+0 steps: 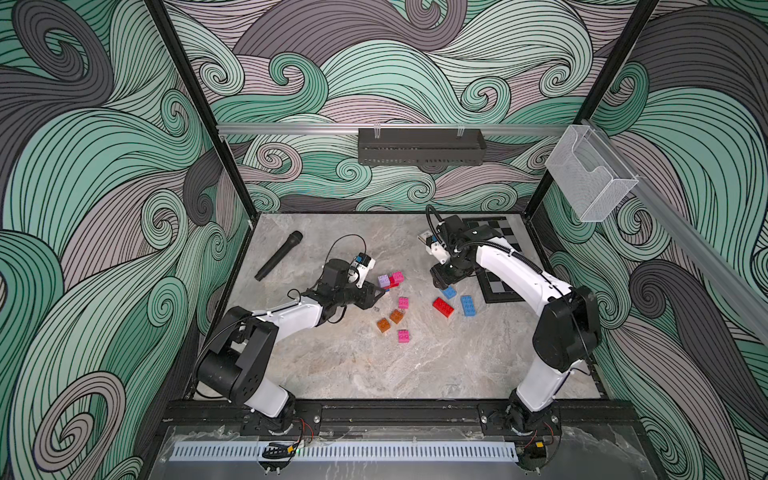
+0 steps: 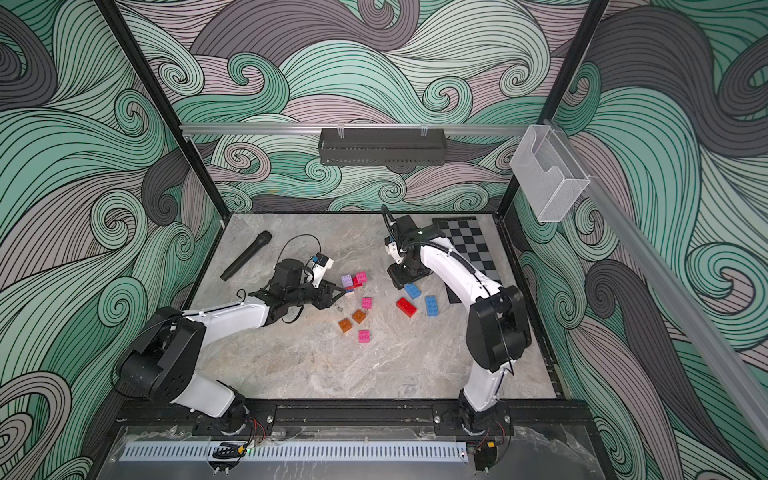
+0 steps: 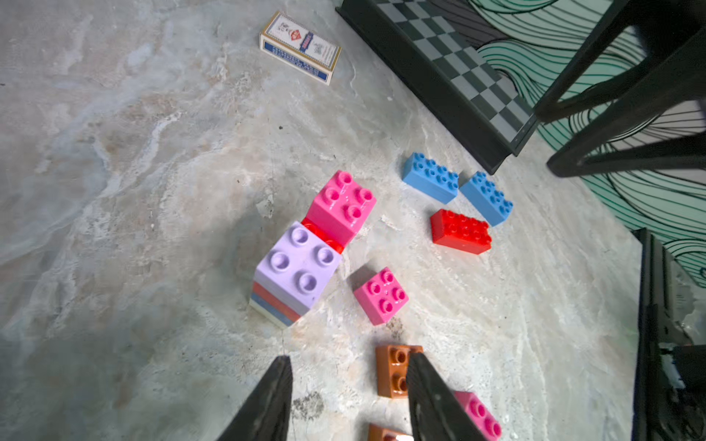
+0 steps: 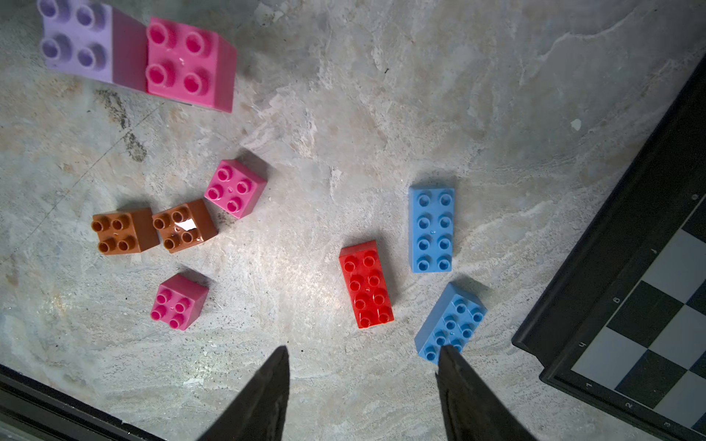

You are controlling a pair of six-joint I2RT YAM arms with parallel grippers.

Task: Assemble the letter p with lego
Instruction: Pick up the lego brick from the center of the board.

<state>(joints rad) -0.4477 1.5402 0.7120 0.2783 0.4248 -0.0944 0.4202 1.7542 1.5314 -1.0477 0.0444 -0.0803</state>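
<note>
The left claw (image 3: 349, 357) and the right claw (image 4: 363, 347) are seen with jaws apart, and nothing is held. The lego stack (image 3: 298, 263) and the loose bricks (image 4: 366, 284) are laid on the counter (image 3: 153, 191) between them.

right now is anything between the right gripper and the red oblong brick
Nothing visible. In the right wrist view bare table separates the open right gripper from the red oblong brick straight ahead. An angled blue brick lies beside one fingertip, off the line.
</note>
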